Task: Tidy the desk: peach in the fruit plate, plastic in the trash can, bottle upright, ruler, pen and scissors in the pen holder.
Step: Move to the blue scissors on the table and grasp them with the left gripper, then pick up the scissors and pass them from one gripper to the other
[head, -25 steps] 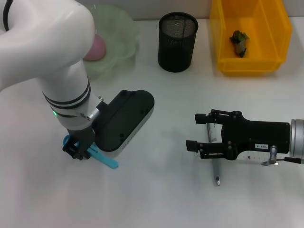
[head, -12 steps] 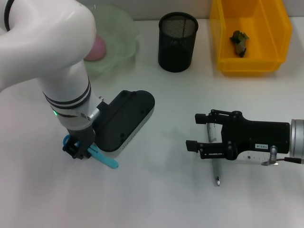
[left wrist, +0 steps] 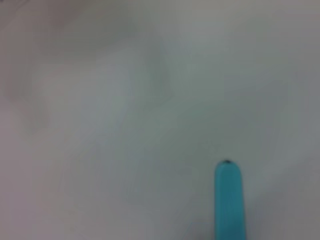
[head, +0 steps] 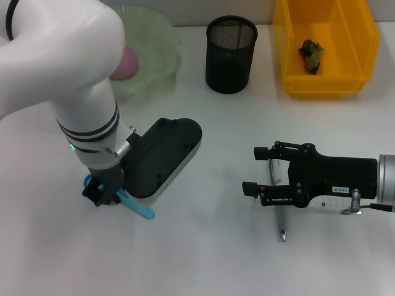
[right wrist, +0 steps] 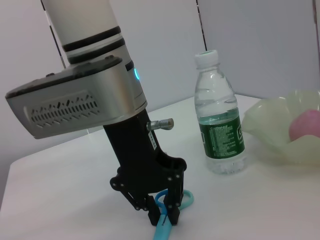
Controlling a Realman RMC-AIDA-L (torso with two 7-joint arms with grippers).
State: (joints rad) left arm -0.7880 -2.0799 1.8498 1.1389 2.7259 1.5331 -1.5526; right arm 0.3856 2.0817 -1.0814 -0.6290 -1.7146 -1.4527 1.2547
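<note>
My left gripper [head: 100,198] stands straight down on the plain white desk [head: 210,246], its jaws clamped on the small scissors with light blue handles and a cyan blade cover [head: 137,208]. I hold them at the handle end so the covered blade can go point-first into the black wire-mesh pen holder [head: 231,54]. The blade sticks out free of the jaws. My right gripper [head: 252,171] hovers, jaws apart, above the slim silver-grey pen [head: 279,219] beside the thin clear ruler [head: 321,201]. The clear plastic bottle [right wrist: 218,120] already stands upright. Compared with a second ago, almost nothing differs: my left jaws have only closed slightly.
</note>
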